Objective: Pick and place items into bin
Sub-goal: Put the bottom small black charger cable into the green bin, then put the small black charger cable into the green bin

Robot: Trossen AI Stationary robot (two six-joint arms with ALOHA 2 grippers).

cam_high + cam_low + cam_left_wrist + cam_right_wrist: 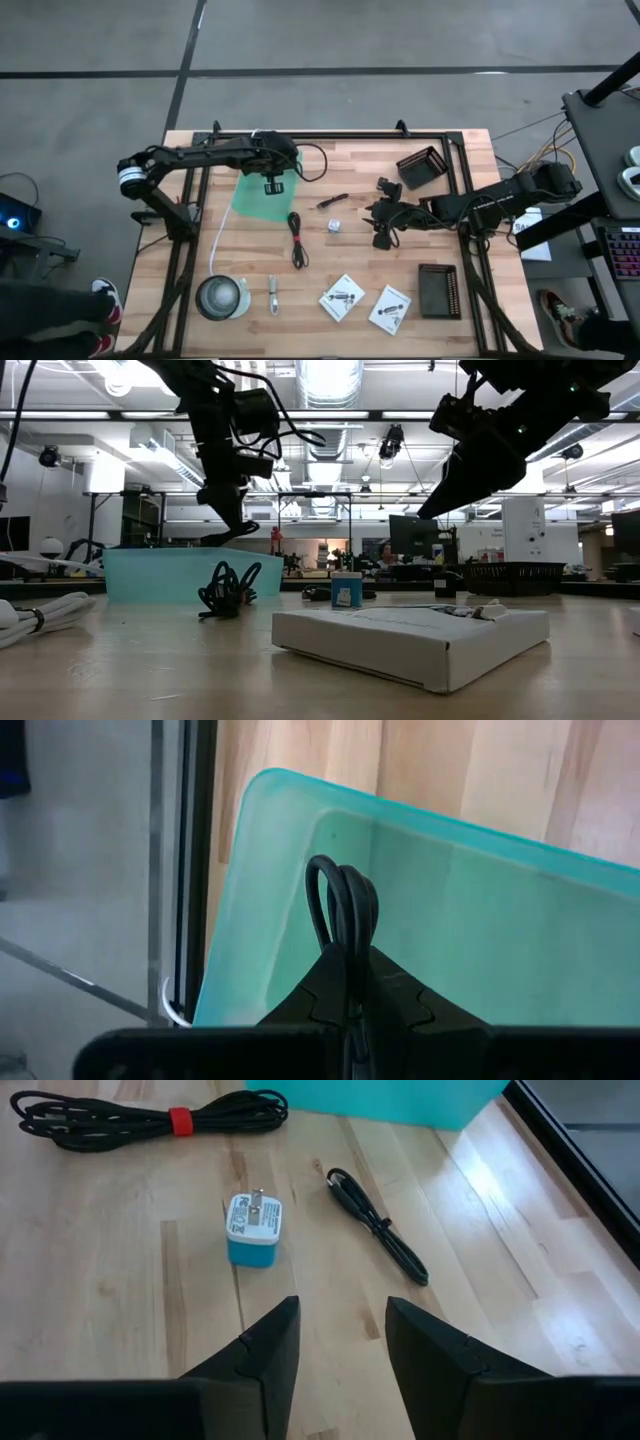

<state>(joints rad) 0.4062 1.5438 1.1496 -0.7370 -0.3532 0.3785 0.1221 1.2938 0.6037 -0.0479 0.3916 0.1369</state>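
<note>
left gripper (272,186) is held over the teal bin (262,200), clamped on a looped black cable (343,910); a snag on release is judged possible. on the table are counted: three bundled cables (296,238), one plug cube (335,226), two packets (342,297). right gripper (379,226) is parted, empty, near the cube.
</note>
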